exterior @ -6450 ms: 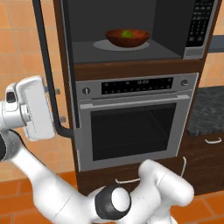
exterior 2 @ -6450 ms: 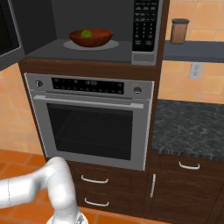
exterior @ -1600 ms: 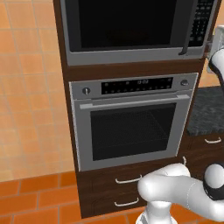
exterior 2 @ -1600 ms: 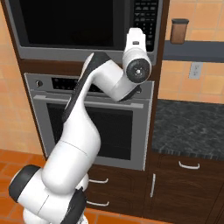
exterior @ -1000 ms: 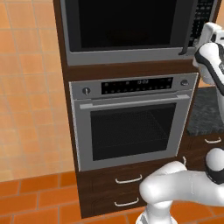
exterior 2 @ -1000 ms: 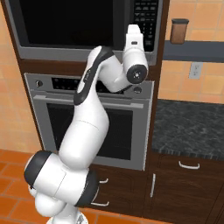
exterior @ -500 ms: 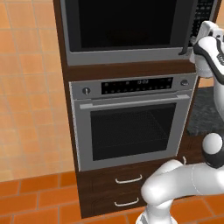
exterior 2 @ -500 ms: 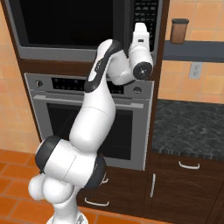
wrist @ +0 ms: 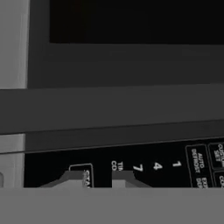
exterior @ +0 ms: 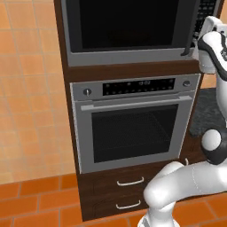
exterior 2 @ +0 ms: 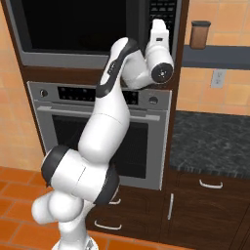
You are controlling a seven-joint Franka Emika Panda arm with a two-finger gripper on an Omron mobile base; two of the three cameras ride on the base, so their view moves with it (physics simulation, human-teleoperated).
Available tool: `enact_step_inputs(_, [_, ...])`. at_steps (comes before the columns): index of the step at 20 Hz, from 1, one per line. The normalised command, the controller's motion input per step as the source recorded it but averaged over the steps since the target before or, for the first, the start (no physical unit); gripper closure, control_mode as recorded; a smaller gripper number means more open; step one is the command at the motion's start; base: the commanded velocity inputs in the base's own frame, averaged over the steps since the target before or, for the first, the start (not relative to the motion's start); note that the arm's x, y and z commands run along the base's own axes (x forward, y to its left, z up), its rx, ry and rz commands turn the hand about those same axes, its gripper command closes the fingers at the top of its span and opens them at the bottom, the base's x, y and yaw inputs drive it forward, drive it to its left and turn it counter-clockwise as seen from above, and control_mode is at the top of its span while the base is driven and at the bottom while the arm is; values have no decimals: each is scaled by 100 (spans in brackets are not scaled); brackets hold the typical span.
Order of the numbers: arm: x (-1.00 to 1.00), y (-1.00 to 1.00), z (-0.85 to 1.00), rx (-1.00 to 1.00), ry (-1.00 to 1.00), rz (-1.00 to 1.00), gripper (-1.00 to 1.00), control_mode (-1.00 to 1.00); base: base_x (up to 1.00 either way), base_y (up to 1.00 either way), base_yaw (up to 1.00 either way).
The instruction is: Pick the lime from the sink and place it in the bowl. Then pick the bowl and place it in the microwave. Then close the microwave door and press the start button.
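The microwave door (exterior: 128, 26) stands closed, its dark glass (exterior 2: 78, 24) hiding the cavity, so the bowl and the lime are hidden. The sink is out of view. My gripper (exterior 2: 158, 25) is raised against the black keypad panel (exterior 2: 164, 10) at the microwave's right side. In the hand view the gripper (wrist: 98, 179) is partly open and empty, its tips slightly apart just off the keypad (wrist: 157, 166). An outlined key (wrist: 82, 173) sits by the left fingertip (wrist: 72, 178), with the digits 7, 4 and 1 to its right. The long dark door handle (wrist: 109, 109) crosses the hand view above.
Below the microwave sits a steel oven (exterior: 133, 128) with knobs and a wide handle, above dark wood drawers (exterior: 128, 195). A dark stone counter (exterior 2: 210, 141) lies to the right. Above it a shelf holds a brown canister (exterior 2: 199, 34). Orange tiles cover the wall.
The microwave door, open with the bowl and lime inside 6.5 s ago, is now closed. Over the last second my hand has risen and moved in against the keypad.
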Motion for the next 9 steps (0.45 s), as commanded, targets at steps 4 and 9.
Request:
enact_step_inputs(4, [-94,0,-17,0,-3,0,100,-100,0,0,0])
enact_step_inputs(9, [-100,6,-29,0,0,0,100,-100,0,0,0])
